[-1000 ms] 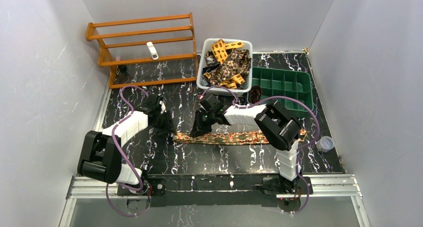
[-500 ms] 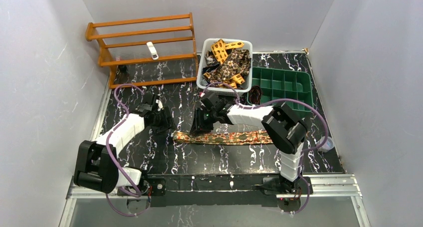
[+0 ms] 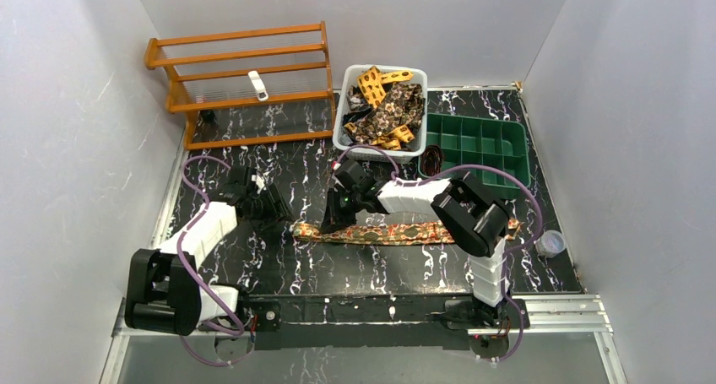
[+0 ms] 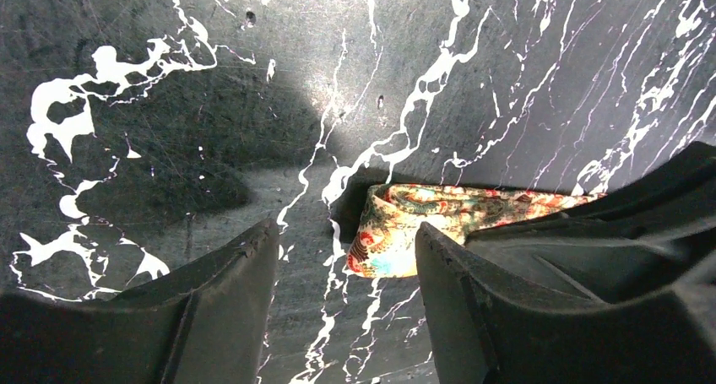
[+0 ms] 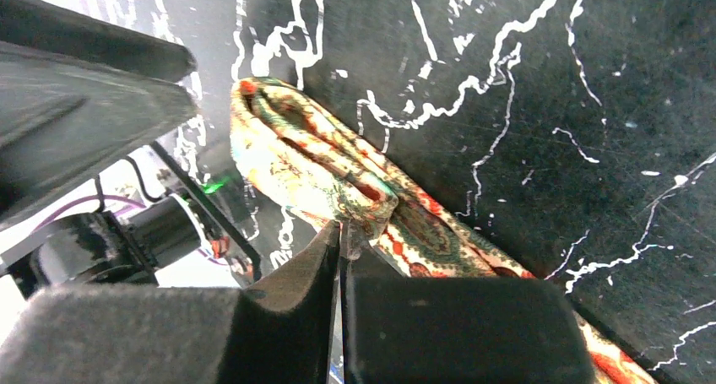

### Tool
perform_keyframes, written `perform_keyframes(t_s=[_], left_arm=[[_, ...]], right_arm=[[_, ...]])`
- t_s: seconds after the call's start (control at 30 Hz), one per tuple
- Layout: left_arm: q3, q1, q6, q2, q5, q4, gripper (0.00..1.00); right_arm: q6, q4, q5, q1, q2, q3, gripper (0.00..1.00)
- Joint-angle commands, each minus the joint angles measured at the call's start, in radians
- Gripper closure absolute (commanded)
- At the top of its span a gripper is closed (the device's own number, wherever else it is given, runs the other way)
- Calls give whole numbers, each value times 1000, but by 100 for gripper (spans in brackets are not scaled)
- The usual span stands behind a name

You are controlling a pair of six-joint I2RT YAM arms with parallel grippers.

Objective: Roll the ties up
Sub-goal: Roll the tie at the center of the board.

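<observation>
You are looking at the tie (image 3: 405, 232) lying from nine toward three o'clock across the middle of the table (image 3: 338, 270), its folded nine-o'clock end sitting just beside your left gripper (image 4: 346, 249), whose fingers are standing spread, while your right gripper (image 5: 342, 242) is pressing its fingers together against that fold.

I see a rack (image 3: 245, 80) far left, a white bin (image 3: 341, 121) beside it, a green tray (image 3: 522, 148) far right, a cup (image 3: 550, 243) nearer, right.
</observation>
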Motion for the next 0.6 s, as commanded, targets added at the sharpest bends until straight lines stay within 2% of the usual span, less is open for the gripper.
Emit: perform_keyframes(t_s=[0.0,0.17,0.3,0.57], left_arm=[[-17,17,1,-24,89,15,42],[-58,17,-4,-40,145,35,39],[-62,17,1,-2,180,62,40],[-135,17,-9,14,286,224,44]], right_arm=[[3,-34,34,7,26,27,88],[-27,-128,87,8,69,52,89],[-28,-117,72,8,66,32,89],[-47,-135,39,4,90,59,88]])
